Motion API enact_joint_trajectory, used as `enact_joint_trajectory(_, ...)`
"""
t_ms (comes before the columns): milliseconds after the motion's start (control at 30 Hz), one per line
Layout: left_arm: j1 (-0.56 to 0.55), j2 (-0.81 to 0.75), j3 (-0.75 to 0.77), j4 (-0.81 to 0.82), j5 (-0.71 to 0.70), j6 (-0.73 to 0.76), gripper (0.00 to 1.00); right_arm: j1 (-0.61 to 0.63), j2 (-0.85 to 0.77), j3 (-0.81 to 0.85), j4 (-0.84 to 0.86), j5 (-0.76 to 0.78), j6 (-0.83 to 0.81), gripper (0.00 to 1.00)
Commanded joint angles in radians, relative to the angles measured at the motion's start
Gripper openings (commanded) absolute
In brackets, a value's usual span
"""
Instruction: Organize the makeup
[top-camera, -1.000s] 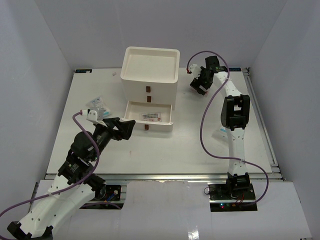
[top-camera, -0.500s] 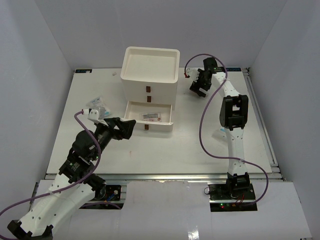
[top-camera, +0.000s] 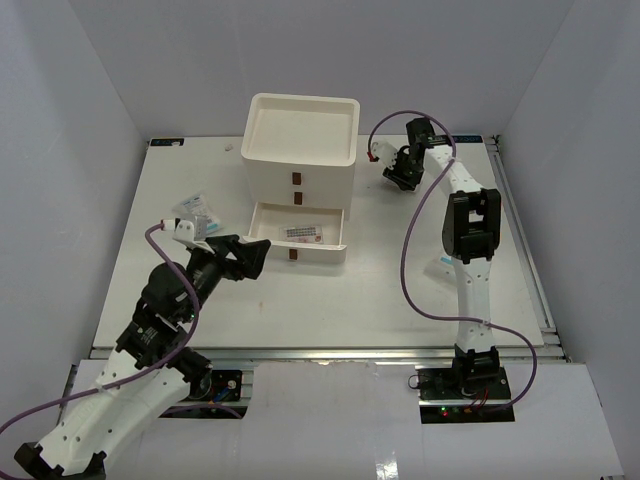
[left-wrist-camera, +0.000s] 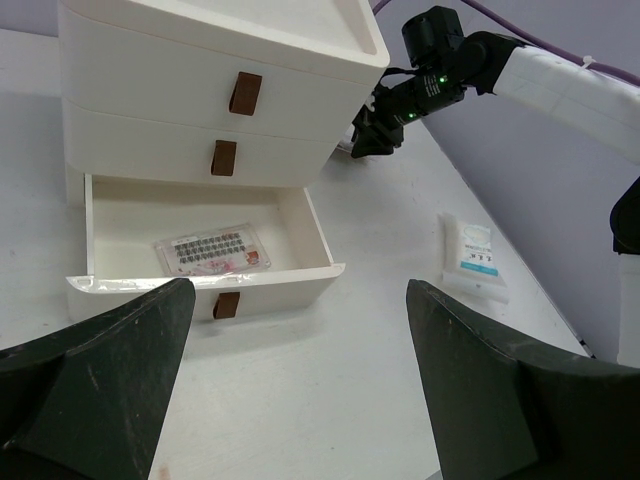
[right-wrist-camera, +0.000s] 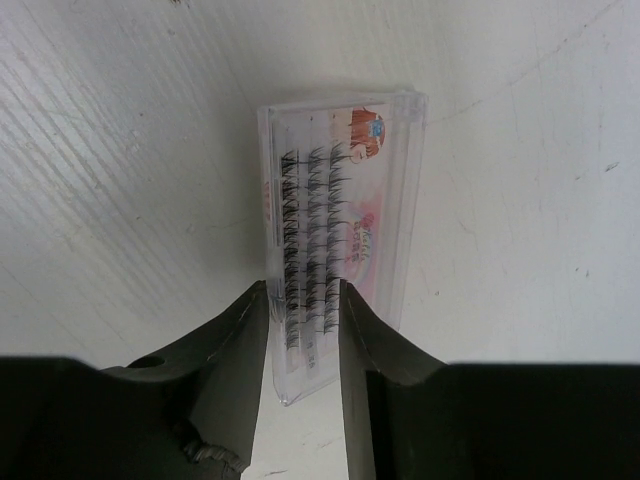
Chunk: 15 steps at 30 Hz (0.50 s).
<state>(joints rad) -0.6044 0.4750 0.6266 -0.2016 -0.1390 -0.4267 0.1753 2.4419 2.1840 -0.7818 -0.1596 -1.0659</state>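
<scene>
A flat clear packet (right-wrist-camera: 345, 190) with rows of black lashes and pink print lies tilted on the white table to the right of the drawer box (top-camera: 300, 150). My right gripper (right-wrist-camera: 303, 300) (top-camera: 398, 176) is closing on its near end, one finger on each side. A second pink-printed packet (left-wrist-camera: 212, 252) (top-camera: 303, 232) lies in the open bottom drawer (left-wrist-camera: 300, 275). My left gripper (left-wrist-camera: 300, 300) (top-camera: 256, 254) hangs wide open and empty in front of that drawer. Clear sachets with blue print (top-camera: 197, 215) lie at the left; another sachet (left-wrist-camera: 472, 255) lies at the right.
The box's two upper drawers (left-wrist-camera: 240, 95) are closed and its top tray (top-camera: 302, 122) shows nothing inside. The right arm's purple cable (top-camera: 405, 250) loops over the table. White walls close in the table on three sides.
</scene>
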Motion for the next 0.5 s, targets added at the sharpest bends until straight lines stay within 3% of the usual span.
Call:
enact_joint_trajectory(0, 0.0, -0.024, -0.003, 0.01, 0.007, 0.002, 0.98, 0.0, -0.024, -0.052, -0.075, -0.01, 0.067, 0.31)
enact_joint_trajectory(167, 0.0, -0.037, -0.004, 0.007, 0.007, 0.005, 0.98, 0.0, -0.066, -0.084, -0.057, -0.016, 0.098, 0.28)
enact_joint_trajectory(467, 0.0, -0.052, -0.004, 0.008, 0.018, 0.006, 0.98, 0.0, -0.284, -0.284, 0.001, -0.045, 0.182, 0.26)
